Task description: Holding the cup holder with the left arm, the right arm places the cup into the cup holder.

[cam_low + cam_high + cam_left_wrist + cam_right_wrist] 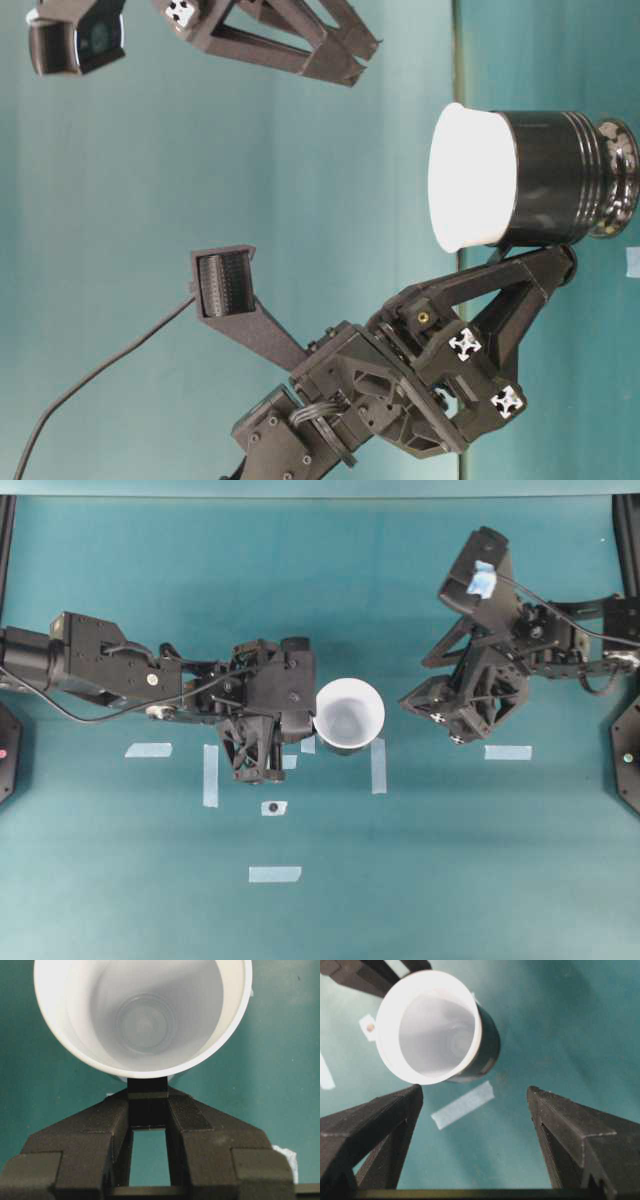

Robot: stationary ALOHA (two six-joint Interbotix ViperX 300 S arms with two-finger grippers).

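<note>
Left tool (148,1110) on holder handle (147,1085), below cup (142,1015).

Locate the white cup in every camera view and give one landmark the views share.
Overhead: the white cup sits at centre.
Table-level: upper right, lying sideways in this picture.
Left wrist: top centre.
Right wrist: upper left.
Shared landmark: the black cup holder around it.

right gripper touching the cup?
Apart. In the right wrist view the right gripper's fingers stand open with teal table between them and the cup; overhead shows the same gap.
</note>
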